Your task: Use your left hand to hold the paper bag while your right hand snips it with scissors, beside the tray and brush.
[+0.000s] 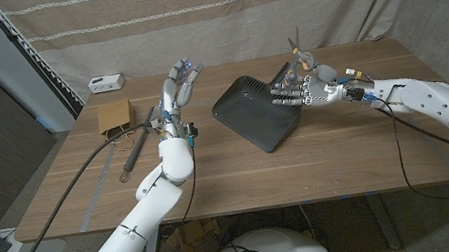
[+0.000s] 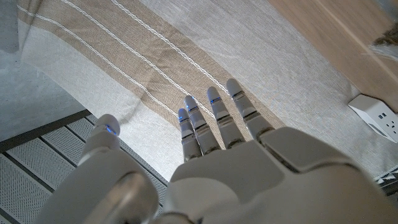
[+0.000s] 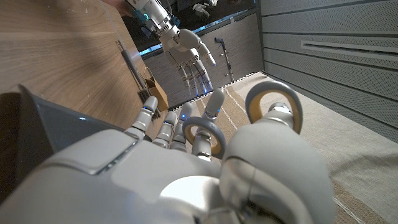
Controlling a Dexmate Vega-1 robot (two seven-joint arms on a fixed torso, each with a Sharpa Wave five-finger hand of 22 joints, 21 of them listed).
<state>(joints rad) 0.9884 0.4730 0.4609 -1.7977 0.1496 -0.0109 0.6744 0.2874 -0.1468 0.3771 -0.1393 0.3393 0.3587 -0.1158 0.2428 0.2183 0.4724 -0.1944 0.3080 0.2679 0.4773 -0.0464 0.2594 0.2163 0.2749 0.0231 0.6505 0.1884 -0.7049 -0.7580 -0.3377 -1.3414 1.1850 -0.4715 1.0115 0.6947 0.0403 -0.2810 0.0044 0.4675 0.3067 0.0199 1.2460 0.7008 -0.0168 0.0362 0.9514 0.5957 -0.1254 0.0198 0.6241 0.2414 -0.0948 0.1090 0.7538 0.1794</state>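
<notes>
A brown paper bag (image 1: 114, 116) lies flat near the table's far left corner. It is also in the right wrist view (image 3: 156, 94). My left hand (image 1: 178, 84) is raised above the table between the bag and the tray, fingers straight and apart, holding nothing. The left wrist view shows the same spread hand (image 2: 249, 168) against the curtain. My right hand (image 1: 304, 90) hovers over the tray's right edge and grips grey scissors (image 1: 301, 59) with their blades pointing up. Their yellow-lined handle loops (image 3: 272, 107) sit around its digits.
A black tray (image 1: 256, 112) lies in the middle of the table. A thin brush (image 1: 132, 156) with a grey handle lies left of my left arm, in front of the bag. A white power strip (image 1: 106, 82) sits at the far left edge. A striped curtain (image 2: 124, 68) hangs behind.
</notes>
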